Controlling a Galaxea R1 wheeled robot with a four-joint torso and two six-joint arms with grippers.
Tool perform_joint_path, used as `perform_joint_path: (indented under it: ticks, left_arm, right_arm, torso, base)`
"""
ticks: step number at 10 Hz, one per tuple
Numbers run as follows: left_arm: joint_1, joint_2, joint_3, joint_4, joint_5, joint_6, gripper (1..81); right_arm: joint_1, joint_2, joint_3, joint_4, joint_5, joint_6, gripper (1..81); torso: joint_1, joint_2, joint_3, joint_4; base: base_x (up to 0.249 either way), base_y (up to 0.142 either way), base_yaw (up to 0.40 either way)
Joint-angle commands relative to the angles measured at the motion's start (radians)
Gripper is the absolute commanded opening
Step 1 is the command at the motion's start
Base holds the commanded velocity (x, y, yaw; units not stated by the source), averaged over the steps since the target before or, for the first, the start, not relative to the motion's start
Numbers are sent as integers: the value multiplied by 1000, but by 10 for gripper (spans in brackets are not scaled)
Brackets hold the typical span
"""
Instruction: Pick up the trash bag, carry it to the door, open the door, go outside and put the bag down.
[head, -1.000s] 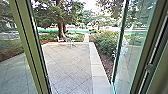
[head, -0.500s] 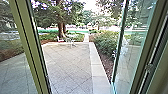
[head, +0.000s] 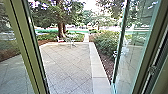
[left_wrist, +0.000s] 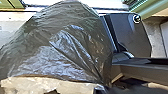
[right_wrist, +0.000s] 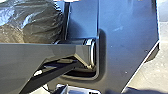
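No telling here whether the left gripper or the right gripper is clenched or released, but here's the trash bag (left_wrist: 62, 50), dark and bulging beside the robot's base (left_wrist: 132, 35), seemingly just on the near side of the door (head: 132, 56)! And that door is open, paved yard (head: 70, 62) beyond it, tree (head: 60, 30) well past it! Pick-up, carry and opening look done; going out past the door and putting the bag down look left.
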Motion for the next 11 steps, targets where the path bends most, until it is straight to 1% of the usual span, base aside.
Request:
perform_joint_path:
  ticks: [1, 11]
  left_arm:
    - [-45, 1, 3, 9, 49, 6, 10]
    - [-44, 3, 3, 10, 48, 6, 10]
  right_arm:
    - [43, 16, 9, -8, -62, -4, 811]
    - [38, 17, 9, -8, -60, -4, 811]
  torso:
    - [0, 0, 0, 0]
    - [0, 0, 0, 0]
  base:
    - [79, 0, 0]
    - [80, 0, 0]
